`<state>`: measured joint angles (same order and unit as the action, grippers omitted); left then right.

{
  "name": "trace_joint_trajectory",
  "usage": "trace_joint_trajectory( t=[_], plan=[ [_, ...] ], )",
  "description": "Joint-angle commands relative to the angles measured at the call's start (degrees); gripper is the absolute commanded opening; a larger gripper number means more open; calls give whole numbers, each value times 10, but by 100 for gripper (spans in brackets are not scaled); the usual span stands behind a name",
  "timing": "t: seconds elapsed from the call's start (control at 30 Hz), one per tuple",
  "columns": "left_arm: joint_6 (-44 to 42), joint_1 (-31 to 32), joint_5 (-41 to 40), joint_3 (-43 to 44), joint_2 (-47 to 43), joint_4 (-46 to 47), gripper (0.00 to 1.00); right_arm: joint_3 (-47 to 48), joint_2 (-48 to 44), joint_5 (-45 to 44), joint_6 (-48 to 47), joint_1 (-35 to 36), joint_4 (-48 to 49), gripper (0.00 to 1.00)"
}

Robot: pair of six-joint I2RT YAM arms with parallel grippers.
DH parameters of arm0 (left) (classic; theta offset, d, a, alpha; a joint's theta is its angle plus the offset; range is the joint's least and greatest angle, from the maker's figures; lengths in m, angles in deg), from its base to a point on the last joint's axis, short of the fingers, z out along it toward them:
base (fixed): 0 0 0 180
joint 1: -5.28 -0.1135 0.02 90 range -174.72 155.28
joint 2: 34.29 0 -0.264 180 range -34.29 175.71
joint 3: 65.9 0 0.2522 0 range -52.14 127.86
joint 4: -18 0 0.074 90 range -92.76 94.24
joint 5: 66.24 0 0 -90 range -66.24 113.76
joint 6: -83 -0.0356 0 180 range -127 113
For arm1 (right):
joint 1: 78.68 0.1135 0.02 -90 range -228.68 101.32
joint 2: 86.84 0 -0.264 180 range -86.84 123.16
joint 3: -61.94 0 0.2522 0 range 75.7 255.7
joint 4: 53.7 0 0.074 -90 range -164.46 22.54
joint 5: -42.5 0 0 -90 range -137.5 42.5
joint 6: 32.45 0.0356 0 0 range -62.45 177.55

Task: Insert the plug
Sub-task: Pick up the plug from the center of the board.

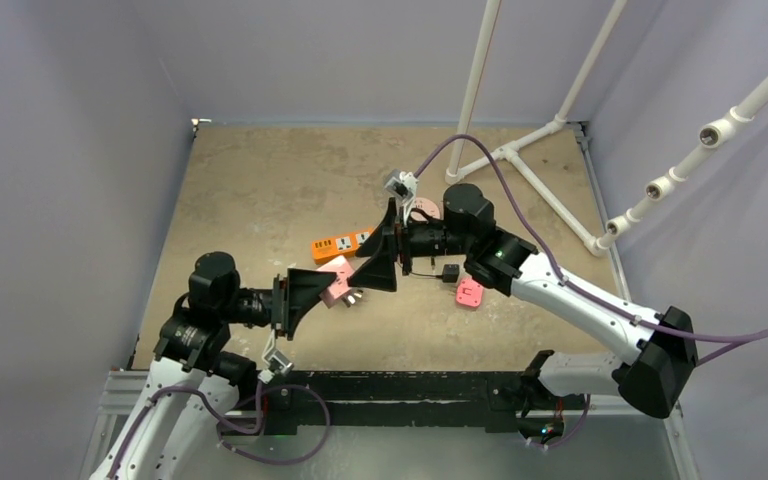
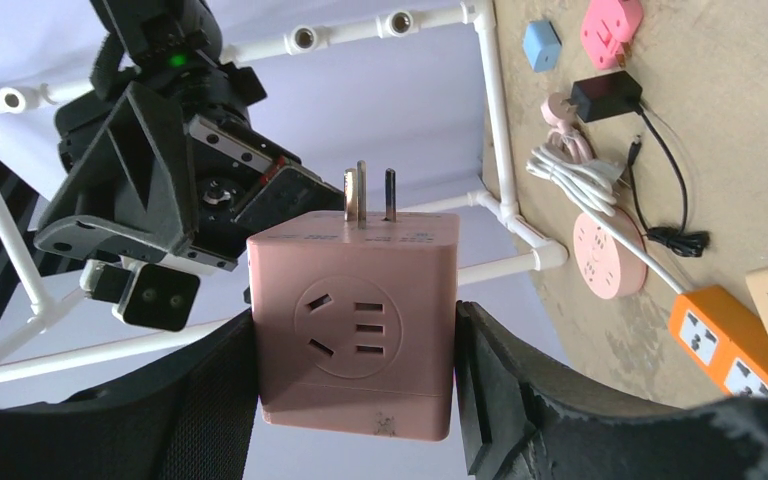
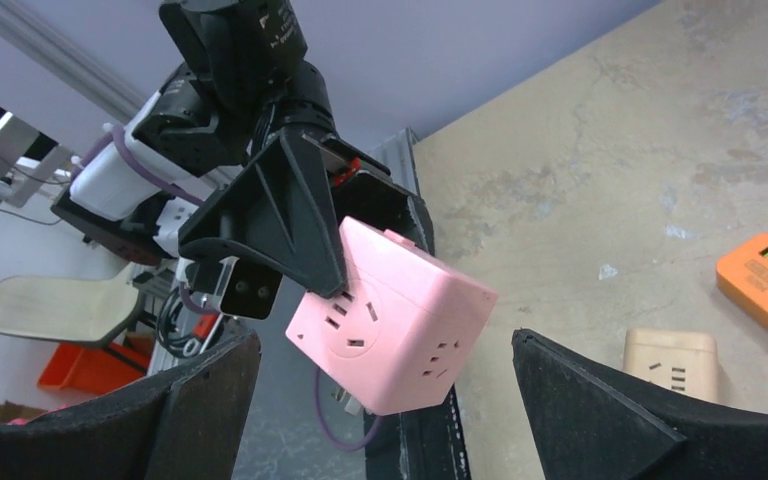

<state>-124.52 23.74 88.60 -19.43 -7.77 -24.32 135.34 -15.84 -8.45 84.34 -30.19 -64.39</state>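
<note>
My left gripper (image 2: 355,375) is shut on a pink cube adapter (image 2: 355,325) and holds it above the table, its metal prongs (image 2: 365,195) pointing to the front. In the top view the cube (image 1: 338,283) hangs between the two grippers. My right gripper (image 3: 385,400) is open and empty, its fingers wide apart on either side of the cube (image 3: 400,320) and clear of it. An orange power strip (image 1: 340,243) lies on the table just behind; it also shows in the left wrist view (image 2: 730,345) and the right wrist view (image 3: 765,280).
A beige cube adapter (image 3: 670,362) lies beside the orange strip. A round pink socket (image 2: 608,255), a white cable (image 2: 570,170), a black charger (image 1: 450,272), a pink plug (image 1: 469,292) and a blue cube (image 2: 541,45) lie further right. A white pipe frame (image 1: 520,160) stands at the back right.
</note>
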Motion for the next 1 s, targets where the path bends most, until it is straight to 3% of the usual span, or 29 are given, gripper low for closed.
trace_joint_trajectory(
  t=[0.0, 0.27, 0.67, 0.97],
  plan=[
    [-356, 2, 65, 37, 4, 23, 0, -1, -3, 63, 48, -21, 86, 99],
    [-358, 2, 63, 38, 17, 79, 0, -77, 13, 94, 163, -22, 195, 99],
    [-359, 2, 65, 27, 31, 114, 0, -74, 48, 131, 260, -22, 297, 98],
    [-360, 2, 64, 20, 24, 115, 0, -65, 84, 152, 318, -22, 354, 76]
  ],
)
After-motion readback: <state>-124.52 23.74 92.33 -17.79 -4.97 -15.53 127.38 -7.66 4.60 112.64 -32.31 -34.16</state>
